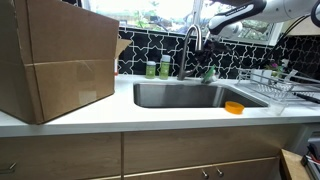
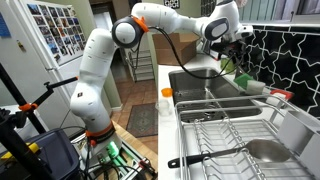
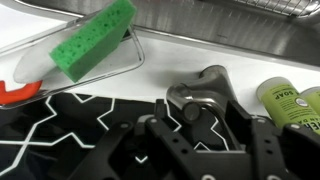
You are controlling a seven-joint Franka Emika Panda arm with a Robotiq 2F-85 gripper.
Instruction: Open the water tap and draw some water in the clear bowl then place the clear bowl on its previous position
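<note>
Closest, in the wrist view: dark pincer astride the steel lever of the water tap, fingers set apart on either side. Not pinching the lever, only flanking it. Just beside, a green bottle; beyond, a green sponge in a wire holder, then the steel sink. In an exterior view, nearest the camera, a white surface carrying a big cardboard box. Next, the sink basin with a small orange dish at its near corner. Just past that dish, the clear bowl, upright beside the sink, well apart from the pincer. Farthest back, tap and pincer together before the black tiled wall, under the white arm.
</note>
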